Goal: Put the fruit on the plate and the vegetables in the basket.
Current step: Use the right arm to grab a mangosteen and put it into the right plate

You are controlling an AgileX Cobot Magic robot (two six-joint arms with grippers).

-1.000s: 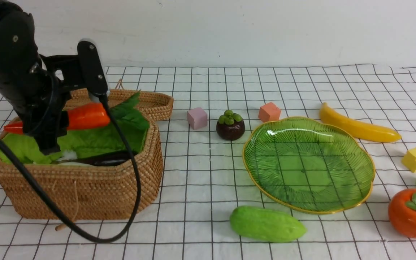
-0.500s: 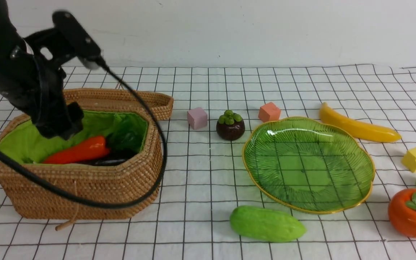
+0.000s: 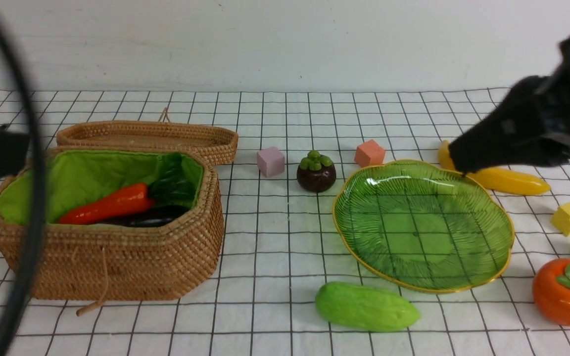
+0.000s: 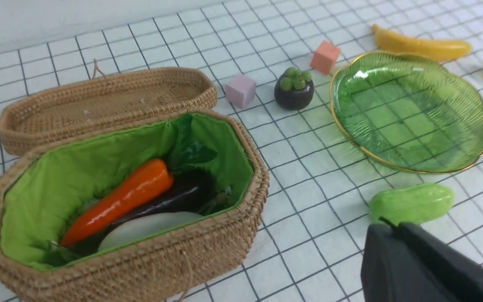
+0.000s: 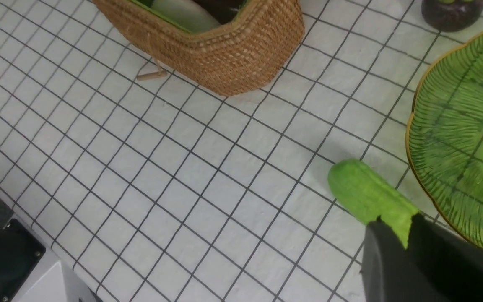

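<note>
Our left hand [image 4: 390, 228] is closed and empty. The cucumber [image 3: 366, 306] lies on the table [image 3: 275, 237] just before the plate [image 3: 333, 212], long axis left-right, in line with our right hand [image 5: 396, 230], the nearer one. How far that hand is open we cannot tell.

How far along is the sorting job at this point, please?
Done: carrot, eggplant and radish lie in the basket. In hand: nothing visibly held. Remaining: the cucumber on the cloth, and the banana, mangosteen and persimmon, all outside the empty plate.
</note>
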